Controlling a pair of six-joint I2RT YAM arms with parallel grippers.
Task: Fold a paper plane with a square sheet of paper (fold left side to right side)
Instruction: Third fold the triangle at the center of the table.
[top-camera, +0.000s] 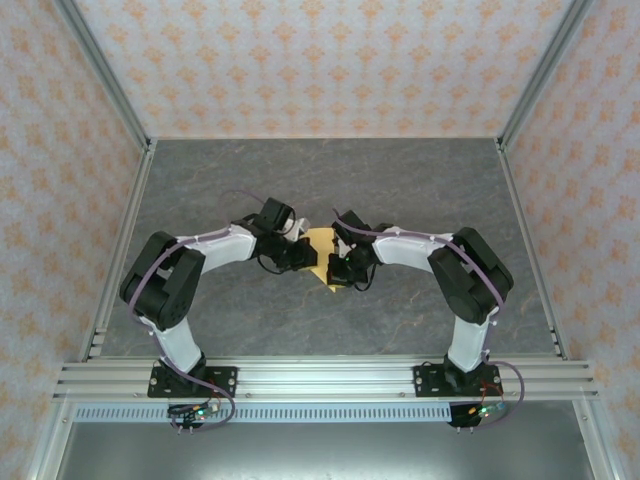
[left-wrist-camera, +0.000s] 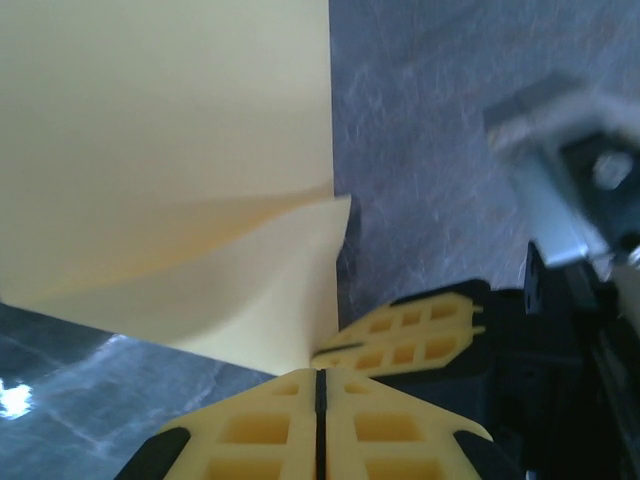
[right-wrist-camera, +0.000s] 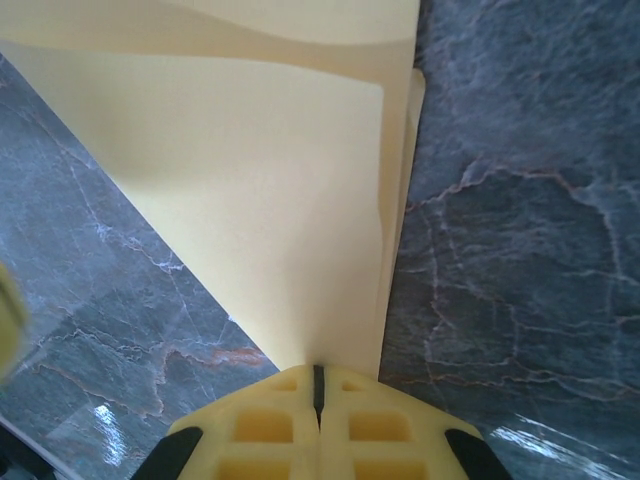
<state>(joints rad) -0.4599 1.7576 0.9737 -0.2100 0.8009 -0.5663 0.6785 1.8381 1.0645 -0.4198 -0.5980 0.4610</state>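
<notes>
From the top external view I see the thin yellow-orange sheet of paper (top-camera: 322, 250) lying near the middle of the grey marbled bench (top-camera: 330, 180). It sits between the two arms, which bend in towards it from either side. The left tool (top-camera: 303, 255) is at the sheet's left edge and the right tool (top-camera: 338, 268) is at its lower right. From up here the sheet reads as a small pointed shape with its tip towards the arm bases, and the black wrists cover its sides. I cannot judge either grip from this height.

The wrist cameras give me what the overhead does not. On the right wrist, the right tool's yellow lattice fingers (right-wrist-camera: 270, 425) are clenched together, and the paper narrows straight into the seam between them, so that tool is grasping the sheet by a corner. This view also shows the sheet is folded. More than one layer is stacked along its right-hand edge, and a further layer overlaps across the top.

On the left wrist, the left tool's fingers (left-wrist-camera: 250, 430) are pressed tight, with only a thin dark line between them. One layer of paper curls up off the flat part, casts a shadow on the bench, and comes down to those fingertips. I cannot tell whether the paper is actually pinched between them or only touching. The same view shows the right tool's fingers just beside my left fingertips, meeting the paper at that same corner, with a blurred metal part of the right arm behind them.
</notes>
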